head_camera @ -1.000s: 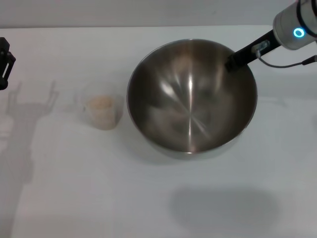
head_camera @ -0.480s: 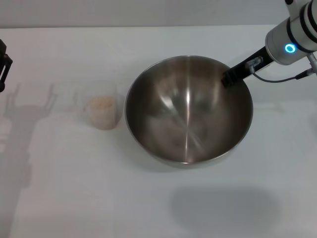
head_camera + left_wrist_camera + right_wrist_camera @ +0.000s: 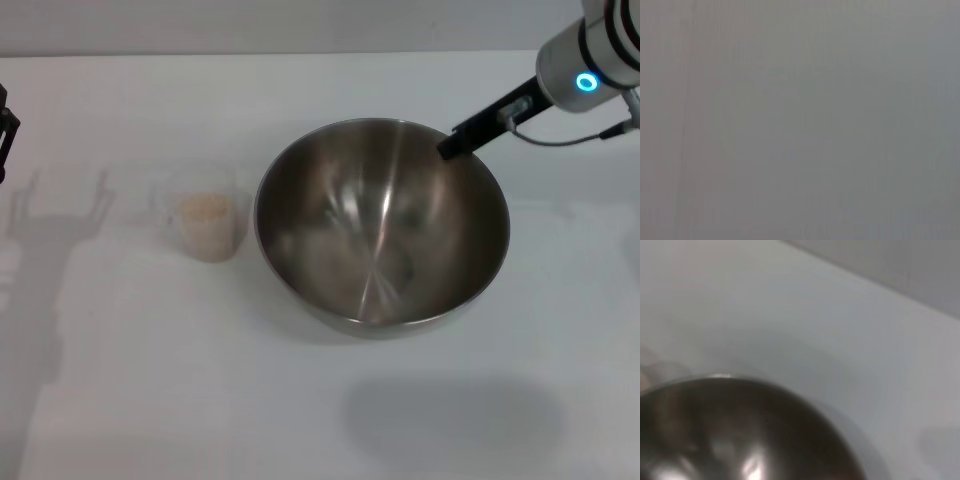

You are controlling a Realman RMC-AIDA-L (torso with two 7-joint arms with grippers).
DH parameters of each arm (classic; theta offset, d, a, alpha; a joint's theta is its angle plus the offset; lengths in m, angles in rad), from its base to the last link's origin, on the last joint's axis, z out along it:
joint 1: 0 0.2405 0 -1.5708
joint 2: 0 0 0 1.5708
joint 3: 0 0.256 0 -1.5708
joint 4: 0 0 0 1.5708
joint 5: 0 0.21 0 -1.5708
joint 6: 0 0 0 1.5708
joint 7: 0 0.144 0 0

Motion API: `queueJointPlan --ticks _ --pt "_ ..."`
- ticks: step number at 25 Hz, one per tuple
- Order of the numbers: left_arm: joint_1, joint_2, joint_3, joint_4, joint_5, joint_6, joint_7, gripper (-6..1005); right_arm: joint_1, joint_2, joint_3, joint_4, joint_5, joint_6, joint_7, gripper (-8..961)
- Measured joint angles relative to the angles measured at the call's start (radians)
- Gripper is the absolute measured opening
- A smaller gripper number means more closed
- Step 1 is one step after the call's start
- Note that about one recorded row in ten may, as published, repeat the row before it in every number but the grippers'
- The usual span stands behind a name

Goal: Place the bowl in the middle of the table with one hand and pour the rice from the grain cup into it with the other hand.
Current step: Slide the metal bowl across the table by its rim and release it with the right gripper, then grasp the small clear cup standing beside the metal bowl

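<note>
The steel bowl [image 3: 380, 230] sits level on the white table [image 3: 150, 400], near its middle. My right gripper [image 3: 450, 147] is at the bowl's far right rim, reaching in from the upper right. The right wrist view shows the bowl's shiny inside [image 3: 740, 435] close below the camera. The clear grain cup [image 3: 208, 222] stands upright just left of the bowl, with pale rice [image 3: 203, 210] in it. My left gripper [image 3: 5, 130] shows only as a black part at the far left edge, well away from the cup.
The table's back edge [image 3: 300, 52] runs across the top of the head view. The left wrist view shows only a plain grey surface. Arm shadows lie on the table at the left and at the front right.
The bowl has come down from a tilted, raised pose to sit level on the table. My right gripper has started to open at the bowl's rim. The cup and left arm have not moved.
</note>
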Motion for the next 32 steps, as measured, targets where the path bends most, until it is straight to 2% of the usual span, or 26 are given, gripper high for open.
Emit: queueJointPlan --ticks 5,8,11,13,14,15,17,18,19,20,21,26,32 --pt "0.008 0.002 0.000 0.000 0.000 0.014 0.000 862 0.008 0.000 -0.015 -0.077 -0.048 -0.034 0.000 403" --pt "0.011 0.002 -0.001 0.001 0.000 0.021 0.000 862 -0.001 0.000 -0.045 -0.150 -0.060 -0.101 -0.003 403" --pt "0.011 0.002 -0.004 0.001 0.000 0.022 0.000 862 -0.040 0.003 -0.116 -0.206 -0.055 -0.276 -0.008 402" --pt "0.010 0.002 -0.005 0.000 0.000 0.022 0.000 862 -0.088 0.006 -0.195 -0.231 -0.053 -0.457 -0.006 402" --pt "0.008 0.002 -0.005 -0.001 0.000 0.022 0.000 862 -0.150 0.007 -0.279 -0.241 -0.052 -0.657 -0.002 402" --pt "0.008 0.002 -0.005 -0.001 0.000 0.022 0.000 862 -0.150 0.007 -0.279 -0.241 -0.052 -0.657 -0.002 402" --pt "0.007 0.002 -0.006 -0.001 0.000 0.022 0.000 862 -0.221 0.008 -0.366 -0.235 -0.052 -0.908 0.000 402" --pt "0.006 0.002 -0.006 -0.002 0.000 0.022 0.000 862 -0.251 0.008 -0.401 -0.220 -0.051 -1.042 0.000 402" --pt "0.006 0.002 -0.006 -0.005 0.000 0.023 0.000 862 -0.314 0.008 -0.473 -0.167 -0.047 -1.323 0.000 402" --pt "0.006 0.002 -0.006 -0.005 0.000 0.023 0.000 862 -0.314 0.008 -0.473 -0.167 -0.047 -1.323 0.000 401" --pt "0.007 0.002 -0.006 -0.006 0.000 0.023 0.000 862 -0.338 0.009 -0.504 -0.134 -0.045 -1.464 0.001 401" --pt "0.016 0.000 0.014 -0.009 0.000 0.037 0.000 862 -0.416 0.010 -0.600 0.078 -0.043 -1.990 0.079 401" --pt "0.036 0.000 0.124 -0.011 0.001 0.072 -0.006 861 -0.426 0.010 -0.600 0.492 -0.038 -2.563 0.388 402"
